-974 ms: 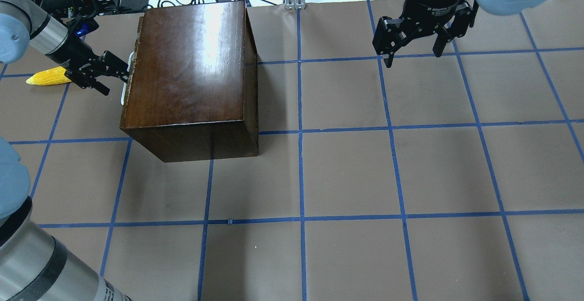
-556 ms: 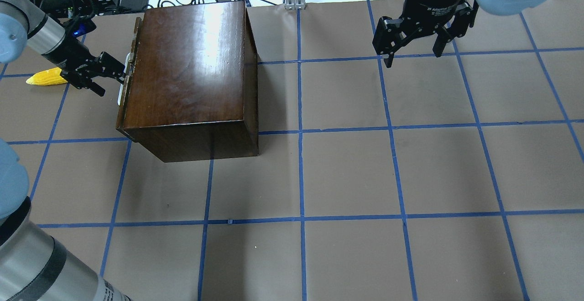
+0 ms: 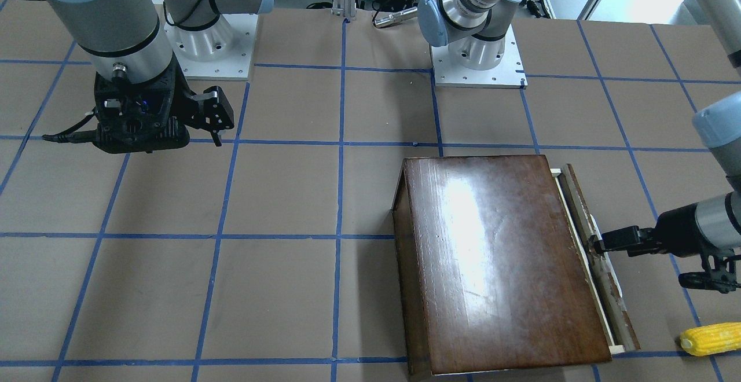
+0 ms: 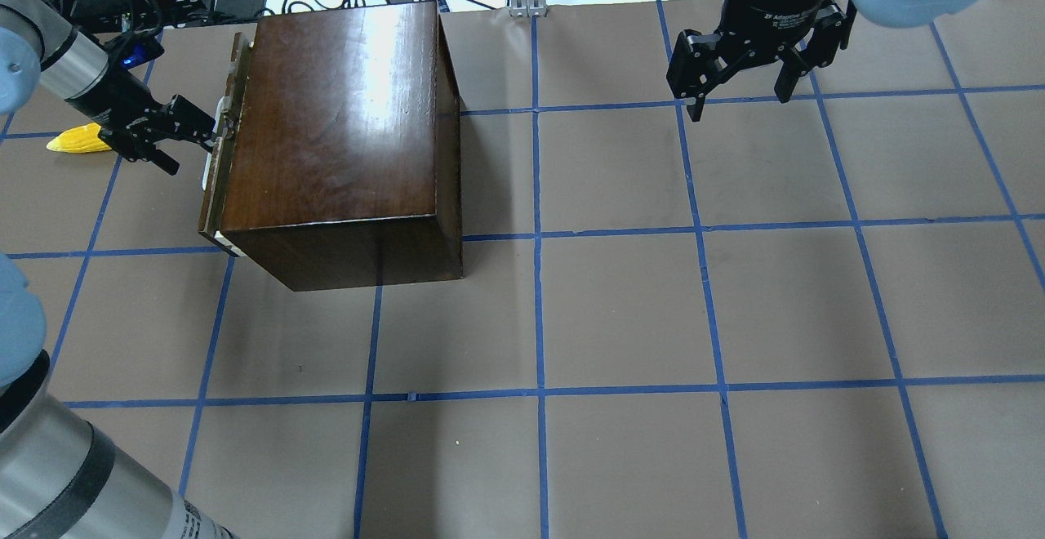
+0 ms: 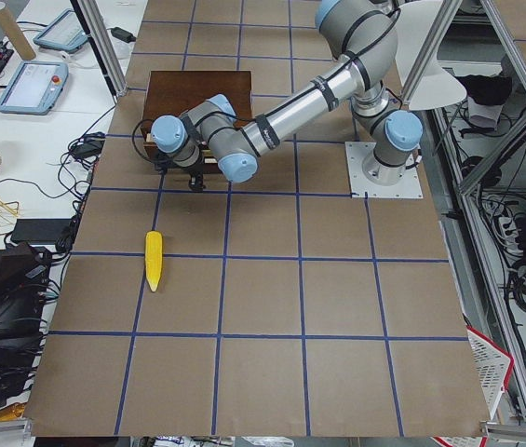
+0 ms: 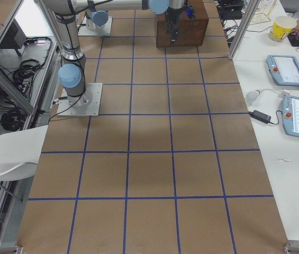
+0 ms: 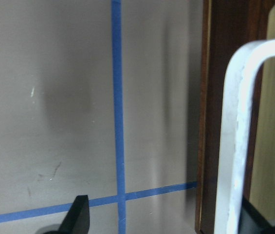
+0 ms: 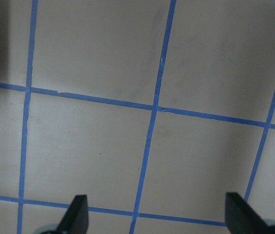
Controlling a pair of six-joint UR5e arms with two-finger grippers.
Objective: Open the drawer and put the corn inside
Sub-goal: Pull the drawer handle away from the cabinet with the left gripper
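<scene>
Drawer (image 3: 579, 202) is standing barely open; left gripper (image 4: 193, 151), jaws spread, is hooking its handle (image 7: 239, 146); corn (image 4: 73, 140) is lying on the table (image 4: 620, 310) nearby, awaiting placement; right gripper (image 4: 742, 106) is hanging released.

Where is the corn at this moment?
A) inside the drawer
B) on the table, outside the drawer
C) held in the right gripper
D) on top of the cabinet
B: the corn lies on the table, clear of the barely opened drawer.
</scene>
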